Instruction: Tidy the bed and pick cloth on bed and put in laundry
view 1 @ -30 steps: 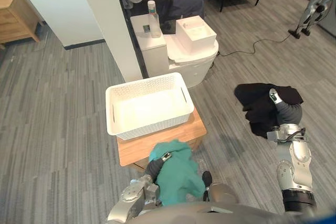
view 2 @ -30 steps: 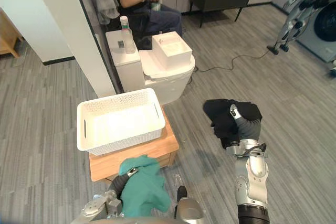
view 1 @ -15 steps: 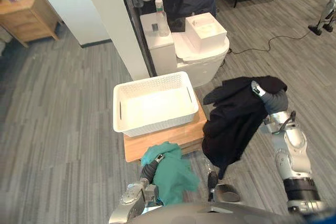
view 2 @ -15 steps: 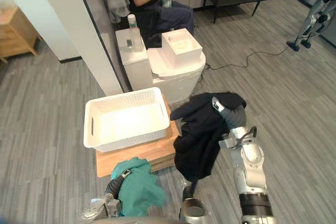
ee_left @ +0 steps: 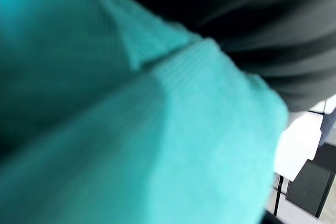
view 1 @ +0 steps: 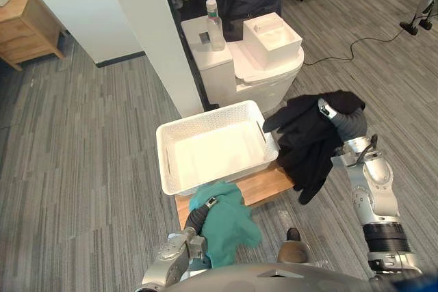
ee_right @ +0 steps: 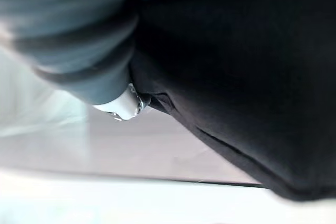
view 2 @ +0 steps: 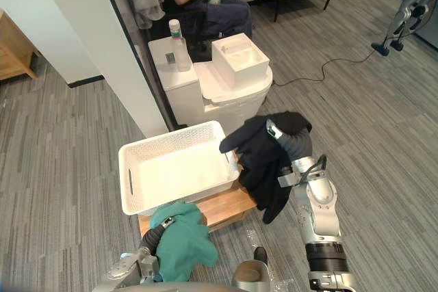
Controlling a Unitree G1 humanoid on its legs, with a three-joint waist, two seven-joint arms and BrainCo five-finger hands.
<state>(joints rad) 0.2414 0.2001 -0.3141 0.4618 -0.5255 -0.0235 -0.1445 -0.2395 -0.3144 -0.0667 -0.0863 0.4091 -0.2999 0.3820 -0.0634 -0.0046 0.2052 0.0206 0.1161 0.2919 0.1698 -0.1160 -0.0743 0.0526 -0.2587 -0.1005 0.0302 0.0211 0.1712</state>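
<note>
Black cloth, soft, light, limp, drapes over right hand at 3 o'clock of basket; teal cloth over left hand at 6 o'clock. Both hands' fingers hidden, grip unreadable. Best hold, by judgement: bunched top fold.

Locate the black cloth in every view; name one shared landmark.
Left eye view: black cloth right of centre, beside the white basket.
Right eye view: black cloth centre-right, at that basket's corner.
Right wrist view: black cloth close up.
Left wrist view: teal cloth instead.
Landmark: the white basket.
</note>
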